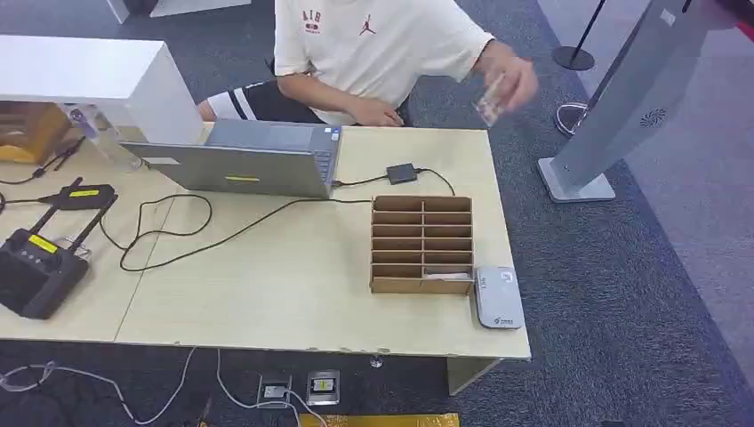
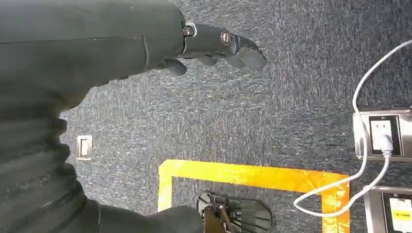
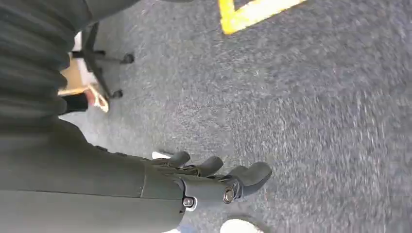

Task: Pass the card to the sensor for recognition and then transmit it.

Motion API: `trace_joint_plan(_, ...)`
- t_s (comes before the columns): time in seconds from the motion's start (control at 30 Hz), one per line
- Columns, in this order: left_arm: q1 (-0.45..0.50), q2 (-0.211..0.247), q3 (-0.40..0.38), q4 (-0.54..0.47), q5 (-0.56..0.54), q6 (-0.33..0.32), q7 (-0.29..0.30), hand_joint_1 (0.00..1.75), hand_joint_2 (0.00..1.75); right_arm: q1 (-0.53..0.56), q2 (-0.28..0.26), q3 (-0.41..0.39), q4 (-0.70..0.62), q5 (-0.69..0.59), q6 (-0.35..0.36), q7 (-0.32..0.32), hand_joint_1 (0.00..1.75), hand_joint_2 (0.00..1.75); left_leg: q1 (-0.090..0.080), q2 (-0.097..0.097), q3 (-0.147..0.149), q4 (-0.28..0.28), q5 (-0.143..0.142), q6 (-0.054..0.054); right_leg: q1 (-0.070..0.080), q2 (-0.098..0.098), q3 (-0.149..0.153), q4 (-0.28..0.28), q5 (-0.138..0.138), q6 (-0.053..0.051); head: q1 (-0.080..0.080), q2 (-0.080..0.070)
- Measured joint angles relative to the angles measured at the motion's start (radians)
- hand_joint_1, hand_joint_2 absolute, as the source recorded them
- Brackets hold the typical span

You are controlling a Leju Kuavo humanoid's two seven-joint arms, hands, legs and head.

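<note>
A white card sensor [image 1: 496, 298] lies at the table's near right corner, beside a cardboard slotted rack [image 1: 422, 245]. A pale card [image 1: 442, 276] lies in the rack's nearest right slot. A person in a white T-shirt sits behind the table, and their raised hand holds a blurred card [image 1: 489, 98] above the far right corner. My left hand [image 2: 214, 48] hangs over the grey carpet, its fingers loosely spread and holding nothing. My right hand [image 3: 214, 179] also hangs above the carpet with nothing in it.
A grey laptop [image 1: 240, 160] stands at the back of the table [image 1: 293, 302], with a black cable running to a small black box [image 1: 401, 173]. A black controller [image 1: 36, 267] sits at the left. A grey kiosk stand [image 1: 622, 107] rises to the right. Floor sockets [image 2: 384, 136] and yellow tape [image 2: 252, 174] lie below.
</note>
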Motion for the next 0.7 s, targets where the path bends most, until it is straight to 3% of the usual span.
trace_joint_plan(0.17, -0.001, 0.000, 0.000, 0.000, -0.002, 0.005, 0.000, 0.00, 1.75, -0.017, -0.048, 0.000, 0.000, 0.011, -0.090, -0.005, 0.00, 1.75, -0.001, 0.000, 0.000, 0.000, 0.000, 0.000, -0.001, 0.000, 0.000, 0.000, 0.000, 0.000, 0.000, 0.000)
trace_joint_plan(0.33, 0.001, -0.002, 0.002, 0.000, 0.013, 0.012, 0.000, 0.00, 1.75, -0.066, -0.141, 0.000, -0.003, 0.036, -0.164, 0.031, 0.00, 1.75, -0.002, 0.000, 0.000, 0.000, 0.001, 0.001, -0.002, 0.000, 0.000, 0.000, 0.001, 0.001, 0.000, 0.000)
trace_joint_plan(0.43, 0.004, -0.003, 0.004, 0.000, 0.016, 0.022, 0.000, 0.00, 1.75, -0.112, -0.218, -0.008, -0.016, 0.037, -0.202, 0.057, 0.00, 1.75, -0.004, 0.000, 0.000, 0.000, 0.001, 0.001, -0.005, 0.000, 0.000, 0.000, 0.002, 0.002, 0.000, 0.000)
trace_joint_plan(0.5, 0.004, -0.005, 0.005, 0.000, 0.016, 0.029, -0.001, 0.00, 1.75, -0.164, -0.300, -0.027, -0.028, 0.041, -0.214, 0.067, 0.00, 1.75, -0.007, 0.000, 0.000, 0.000, 0.001, 0.002, -0.007, 0.000, -0.001, 0.001, 0.002, 0.003, 0.000, 0.000)
trace_joint_plan(0.7, 0.006, -0.008, 0.012, 0.000, 0.032, 0.047, -0.017, 0.00, 1.75, -0.354, -0.486, -0.076, -0.069, 0.117, -0.189, 0.064, 0.00, 1.75, -0.008, 0.000, -0.001, 0.000, 0.003, 0.005, -0.008, 0.000, -0.001, 0.001, 0.004, 0.005, 0.002, 0.000)
